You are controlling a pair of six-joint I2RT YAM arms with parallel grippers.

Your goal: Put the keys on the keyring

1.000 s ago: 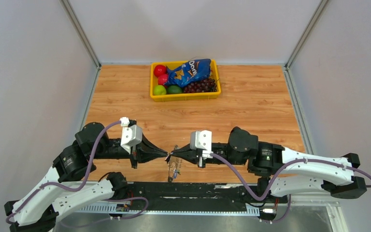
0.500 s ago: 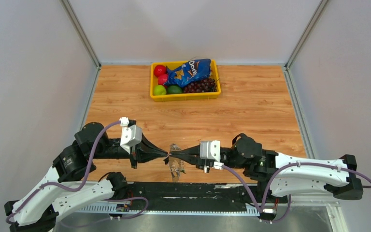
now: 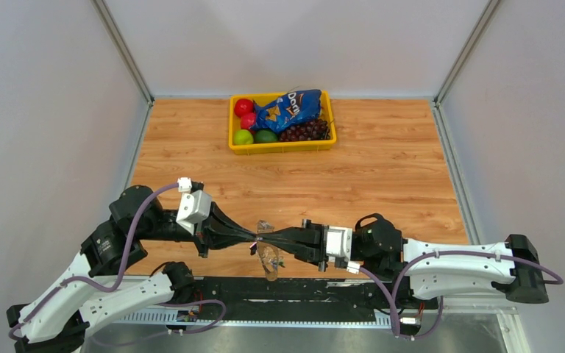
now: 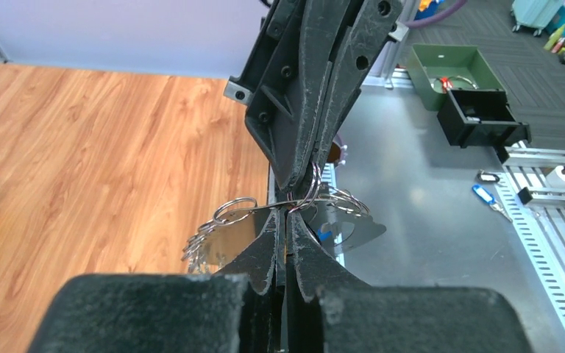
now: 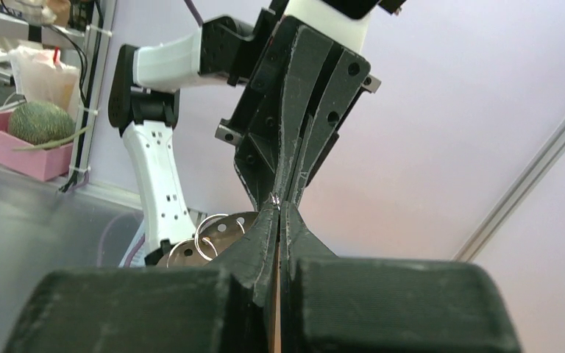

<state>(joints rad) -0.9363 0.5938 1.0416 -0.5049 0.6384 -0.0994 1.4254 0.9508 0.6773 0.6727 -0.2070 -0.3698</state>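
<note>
My left gripper (image 3: pixel 254 237) and right gripper (image 3: pixel 263 237) meet tip to tip above the table's near edge. Both are shut on the thin silvery keyring (image 3: pixel 265 226) between them. A bunch of small silvery keys (image 3: pixel 268 257) hangs below the tips. In the left wrist view my left gripper (image 4: pixel 287 215) pinches the keyring (image 4: pixel 261 209). Keys (image 4: pixel 206 246) fan out to its left, and a small blue piece (image 4: pixel 324 235) shows to the right. In the right wrist view the right gripper (image 5: pixel 278 203) is closed, with round holed key heads (image 5: pixel 224 228) beside it.
A yellow bin (image 3: pixel 279 145) at the far middle of the wooden table holds a blue chips bag (image 3: pixel 288 109), grapes and round fruit. Off the table's near edge lie a green bin (image 4: pixel 452 73), a black box (image 4: pixel 482 121) and a metal rail.
The right arm's wrist has drawn back to the right and dropped lower while its tips stayed at the keyring. The hanging keys swung slightly. The left arm barely shifted.
</note>
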